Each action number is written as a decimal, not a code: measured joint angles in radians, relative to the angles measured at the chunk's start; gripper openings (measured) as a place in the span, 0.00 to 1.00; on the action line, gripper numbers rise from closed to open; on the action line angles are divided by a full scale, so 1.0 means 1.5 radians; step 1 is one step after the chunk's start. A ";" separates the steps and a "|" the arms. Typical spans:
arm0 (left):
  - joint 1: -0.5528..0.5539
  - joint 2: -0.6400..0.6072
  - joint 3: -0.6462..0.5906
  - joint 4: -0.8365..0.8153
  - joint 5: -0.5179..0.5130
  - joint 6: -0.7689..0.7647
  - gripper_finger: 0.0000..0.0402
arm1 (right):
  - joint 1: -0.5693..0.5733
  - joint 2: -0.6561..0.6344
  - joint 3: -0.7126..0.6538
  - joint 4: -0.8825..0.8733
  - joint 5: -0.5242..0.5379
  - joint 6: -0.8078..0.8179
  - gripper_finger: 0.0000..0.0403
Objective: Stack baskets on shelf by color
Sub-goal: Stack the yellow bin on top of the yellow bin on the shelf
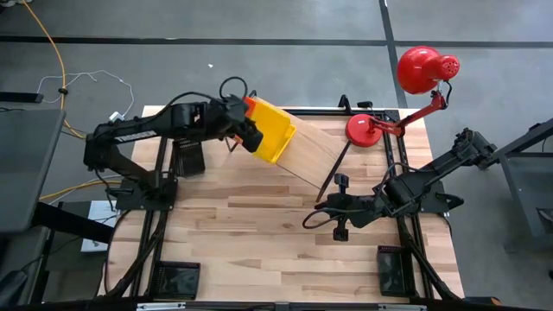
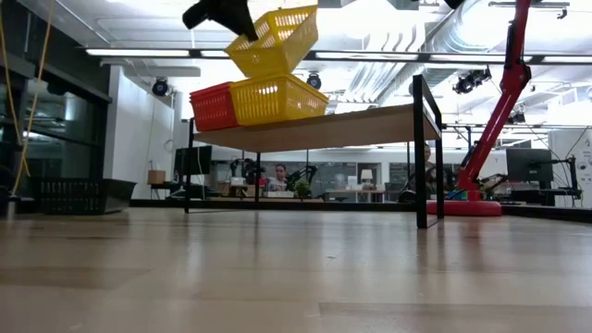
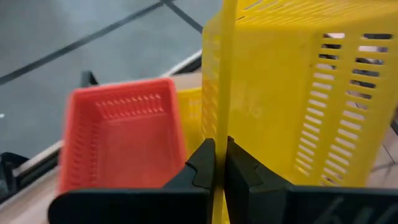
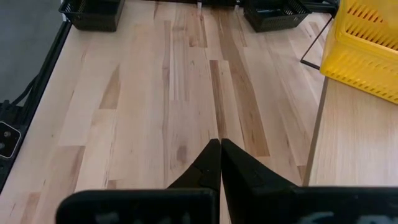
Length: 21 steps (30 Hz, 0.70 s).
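Observation:
My left gripper [image 2: 222, 14] is shut on a yellow basket [image 2: 273, 42] and holds it tilted in the air above the shelf [image 2: 370, 125]. An orange-red basket [image 2: 213, 106] and a second yellow basket [image 2: 277, 97] stand side by side on the shelf's left end. From above, the held basket [image 1: 272, 130] covers most of them; a bit of the orange-red one [image 1: 251, 105] shows. My right gripper [image 1: 321, 206] hovers shut over the tabletop near the shelf, holding nothing. My left gripper pinches the rim of one wall [image 3: 219, 124] of the yellow basket between its two fingers [image 3: 202, 165]. The fingers slant downward from the table's left side. The basket is lifted clear and tilted, just above the yellow basket on the shelf.
A black basket [image 1: 187, 157] sits on the table by the left arm, and two more [image 1: 177, 278] [image 1: 393, 269] sit at the near corners. A red desk lamp [image 1: 406, 86] stands at the far right. The tabletop's middle [image 1: 259, 225] lies bare.

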 joint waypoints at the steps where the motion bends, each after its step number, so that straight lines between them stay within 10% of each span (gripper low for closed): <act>1: -0.001 0.006 0.000 0.000 0.002 0.000 0.00 | 0.000 0.000 0.000 0.000 0.000 0.000 0.00; 21: 0.007 0.029 0.000 -0.010 0.077 -0.003 0.05 | 0.000 0.000 0.000 0.000 -0.001 0.000 0.00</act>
